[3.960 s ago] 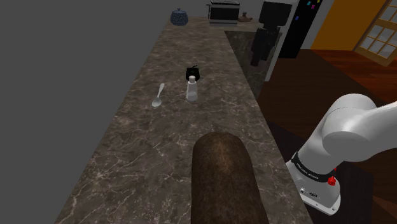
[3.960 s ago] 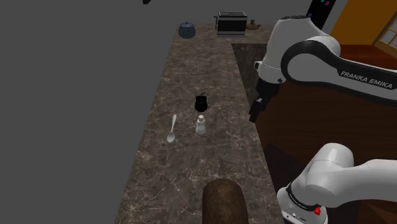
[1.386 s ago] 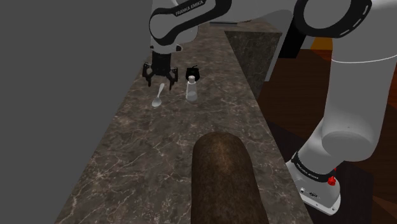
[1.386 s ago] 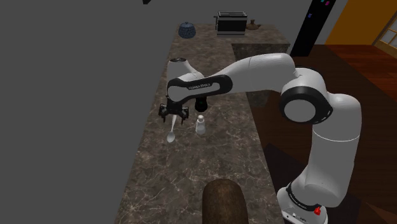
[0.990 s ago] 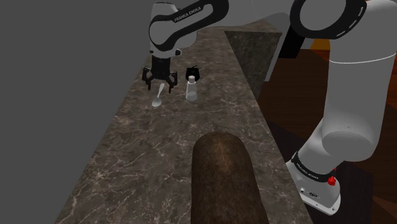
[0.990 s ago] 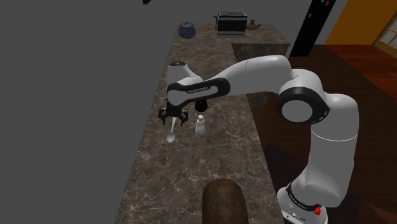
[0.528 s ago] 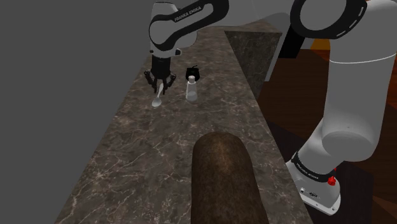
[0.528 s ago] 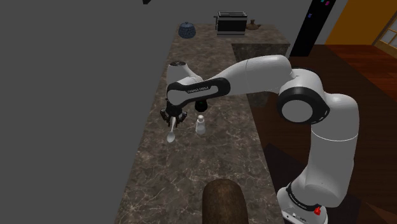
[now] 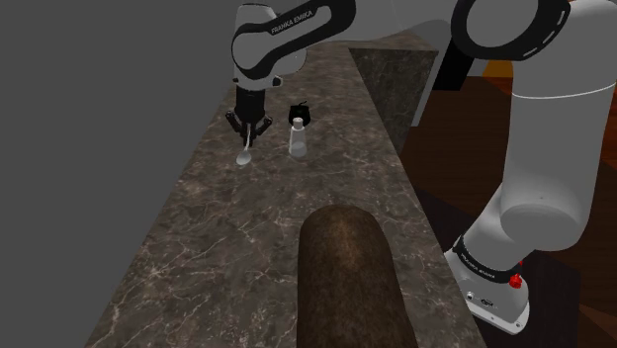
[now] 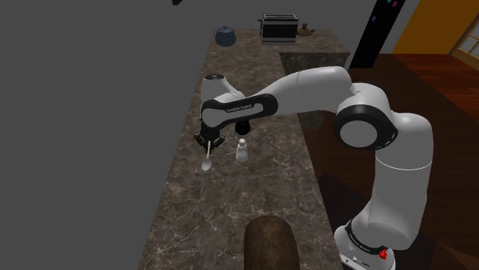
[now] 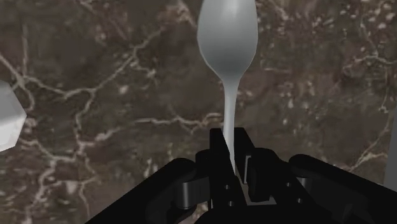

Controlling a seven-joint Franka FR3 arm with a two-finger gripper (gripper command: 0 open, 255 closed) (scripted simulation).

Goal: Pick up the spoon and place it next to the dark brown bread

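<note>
since a second ago the end effector (image 11: pixel 233 154) has closed on the spoon (image 11: pixel 227 38) handle; the bowl points away from it, the dark brown bread (image 9: pixel 348 282) well apart.

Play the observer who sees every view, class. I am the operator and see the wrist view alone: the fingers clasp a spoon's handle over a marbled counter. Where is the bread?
Observer: The bread lies at the end of the counter nearest the arm's base, far from the gripper.
Operator: What is the white shape beside the spoon?
Observer: A small bottle, upright, to the shoulder view's right of the spoon.
Operator: Anything beyond it?
Observer: A small black thing stands just behind the bottle, farther from the arm's base.
</note>
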